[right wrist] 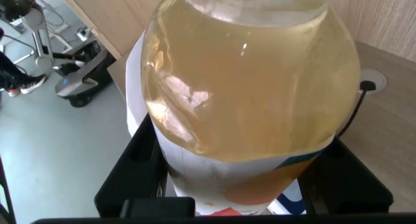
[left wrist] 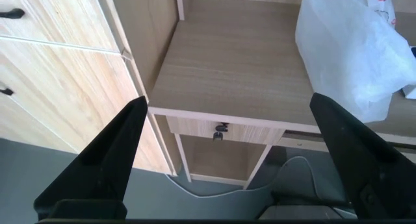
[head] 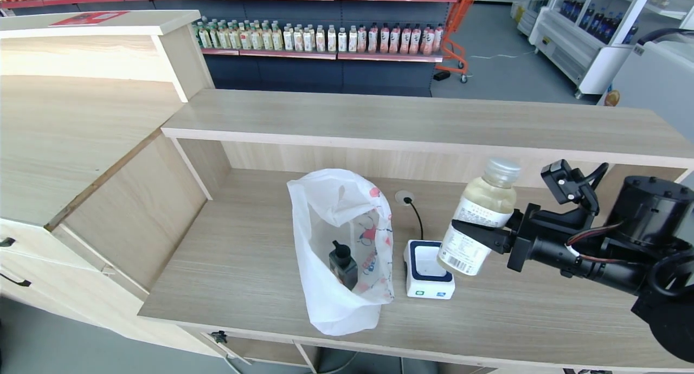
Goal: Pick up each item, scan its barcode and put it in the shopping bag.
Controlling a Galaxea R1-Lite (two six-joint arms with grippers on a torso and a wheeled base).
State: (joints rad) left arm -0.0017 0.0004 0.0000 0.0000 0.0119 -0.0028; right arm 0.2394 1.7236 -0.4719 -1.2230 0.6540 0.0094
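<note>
My right gripper (head: 480, 234) is shut on a clear bottle (head: 477, 225) of pale yellow drink with a white label, held tilted just right of and above the white and blue barcode scanner (head: 427, 269); the label's barcode faces up, away from it. In the right wrist view the bottle (right wrist: 250, 87) sits between the black fingers (right wrist: 133, 169). A white plastic shopping bag (head: 341, 244) stands open left of the scanner with a black pump bottle (head: 342, 264) inside. My left gripper (left wrist: 227, 159) hangs open out past the counter's front edge.
The scanner's black cable (head: 416, 217) runs to a grommet in the wooden counter (head: 244, 244). A raised ledge (head: 423, 122) borders the back and a side panel (head: 135, 211) the left. Drawers (left wrist: 58, 74) sit beneath. Shelves of drinks (head: 320, 38) stand behind.
</note>
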